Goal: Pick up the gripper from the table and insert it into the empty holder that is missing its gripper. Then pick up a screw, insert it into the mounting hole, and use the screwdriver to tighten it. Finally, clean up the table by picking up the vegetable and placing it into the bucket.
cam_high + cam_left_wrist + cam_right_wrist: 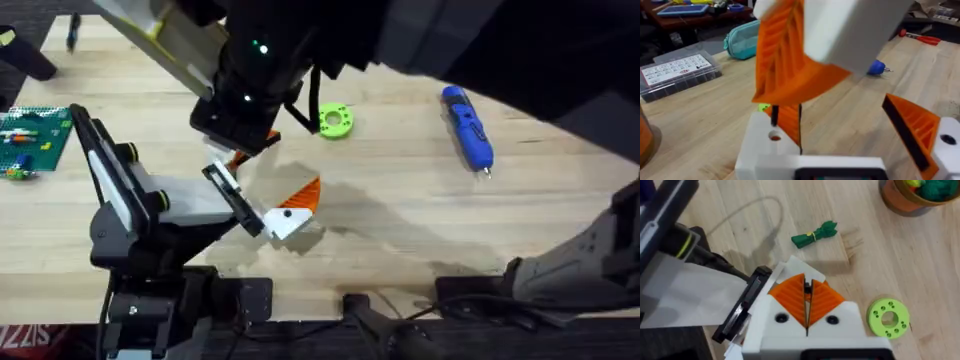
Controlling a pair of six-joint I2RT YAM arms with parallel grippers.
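Observation:
My right gripper (pixel 240 152) reaches across the table's middle, and its orange pads (pixel 790 296) are shut on the screw, over the small orange gripper tip (pixel 788 121). The tip stands upright against the white holder (pixel 767 145) of my left gripper (pixel 262 192). The left gripper is open; its other finger carries an orange wedge (pixel 912 127). The blue screwdriver (pixel 467 125) lies at the far right. A green vegetable (pixel 815 234) lies on the wood near the orange bucket (pixel 905 200). The screw is in view in the left wrist view.
A green disc (pixel 335 120) lies just beyond the two grippers. A green block board (pixel 30 138) sits at the left edge. In the left wrist view a clear parts box (pixel 677 72) and a teal pouch (pixel 742 40) stand at the table's far side.

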